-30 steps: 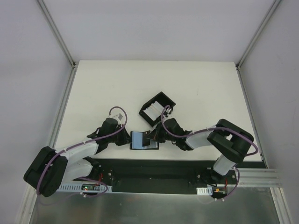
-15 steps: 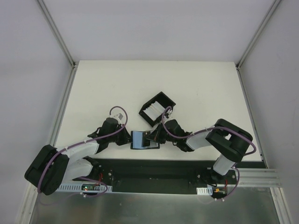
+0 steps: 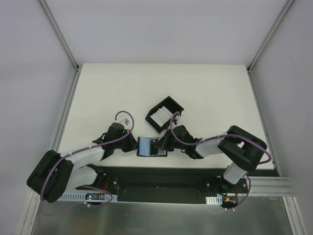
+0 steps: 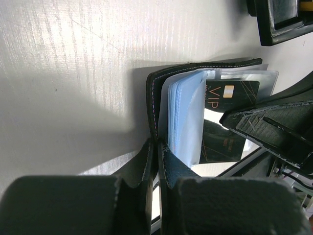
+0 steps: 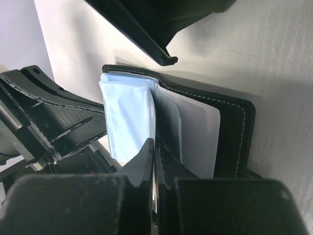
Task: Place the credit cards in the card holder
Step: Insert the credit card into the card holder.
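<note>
In the card holder (image 4: 152,93), a card (image 4: 230,98) reads VIP

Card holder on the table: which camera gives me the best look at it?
Left wrist view: the card holder is open, its clear sleeves fanned and a dark VIP card readable inside. Right wrist view shows the stitched black cover and pale sleeves, no print. Top view shows only a small bluish patch.
</note>
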`<action>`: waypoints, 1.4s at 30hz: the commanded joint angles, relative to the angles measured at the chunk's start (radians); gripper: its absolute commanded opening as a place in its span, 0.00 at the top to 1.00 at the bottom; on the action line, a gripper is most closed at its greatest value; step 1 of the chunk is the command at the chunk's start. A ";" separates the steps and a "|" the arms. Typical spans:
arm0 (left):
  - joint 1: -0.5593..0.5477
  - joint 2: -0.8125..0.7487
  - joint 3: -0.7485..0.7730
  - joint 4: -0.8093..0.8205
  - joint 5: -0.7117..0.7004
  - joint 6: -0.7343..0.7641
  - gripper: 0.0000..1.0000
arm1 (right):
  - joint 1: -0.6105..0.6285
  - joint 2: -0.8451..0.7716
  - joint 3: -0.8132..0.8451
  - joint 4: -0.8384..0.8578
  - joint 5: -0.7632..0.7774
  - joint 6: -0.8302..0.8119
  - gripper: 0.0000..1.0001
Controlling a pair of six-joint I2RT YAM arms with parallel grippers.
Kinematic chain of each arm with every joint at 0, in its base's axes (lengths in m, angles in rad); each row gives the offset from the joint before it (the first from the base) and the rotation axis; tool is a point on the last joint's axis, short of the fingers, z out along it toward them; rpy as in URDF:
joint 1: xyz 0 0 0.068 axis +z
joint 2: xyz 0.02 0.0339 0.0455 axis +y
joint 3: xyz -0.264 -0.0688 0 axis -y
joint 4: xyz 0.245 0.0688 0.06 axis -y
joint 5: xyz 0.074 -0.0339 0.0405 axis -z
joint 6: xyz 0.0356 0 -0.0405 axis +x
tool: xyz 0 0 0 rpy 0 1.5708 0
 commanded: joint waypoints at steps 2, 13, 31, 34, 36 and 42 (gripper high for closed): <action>-0.004 0.035 -0.006 -0.090 -0.079 0.022 1.00 | 0.017 0.018 0.048 -0.095 -0.042 0.002 1.00; -0.004 0.026 -0.008 -0.096 -0.089 0.024 1.00 | 0.021 -0.052 0.007 -0.181 0.027 0.010 0.99; -0.004 0.026 -0.003 -0.096 -0.084 0.034 1.00 | 0.033 0.072 0.099 -0.161 -0.056 -0.011 0.98; -0.004 0.027 0.000 -0.096 -0.081 0.036 1.00 | 0.031 0.075 0.099 -0.181 -0.055 -0.004 0.88; -0.004 0.024 0.000 -0.096 -0.081 0.034 1.00 | 0.030 0.054 0.086 -0.212 -0.029 -0.015 0.74; -0.004 0.015 -0.008 -0.096 -0.081 0.034 1.00 | 0.022 -0.048 0.134 -0.406 0.065 -0.129 0.47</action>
